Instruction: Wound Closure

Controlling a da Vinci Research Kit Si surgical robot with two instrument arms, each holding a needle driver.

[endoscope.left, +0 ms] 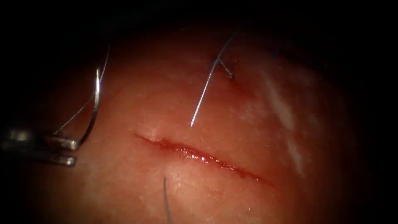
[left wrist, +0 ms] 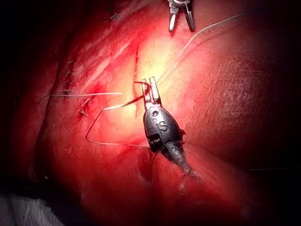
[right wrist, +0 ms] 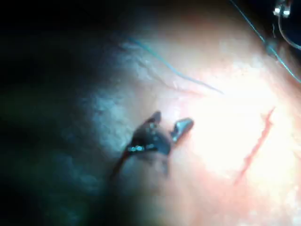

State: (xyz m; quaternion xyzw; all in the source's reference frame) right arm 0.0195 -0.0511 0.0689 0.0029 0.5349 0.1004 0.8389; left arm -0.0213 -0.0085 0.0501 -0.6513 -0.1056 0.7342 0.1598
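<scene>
Left tool (endoscope.left: 68, 151) at left of the cut (endoscope.left: 199, 157), jaws clamped on the needle (endoscope.left: 94, 108) near 1 end, curve rising clear of the tissue (endoscope.left: 248, 124), thread (endoscope.left: 81, 108) trailing, right tool (right wrist: 170, 123) jaws apart, holding nothing.

The endoscope looked down from above and in front, close on the thin red-edged cut (endoscope.left: 199, 155) in the pale pork tissue (endoscope.left: 248, 116). My wrist cameras looked along my shafts at that same cut.
</scene>
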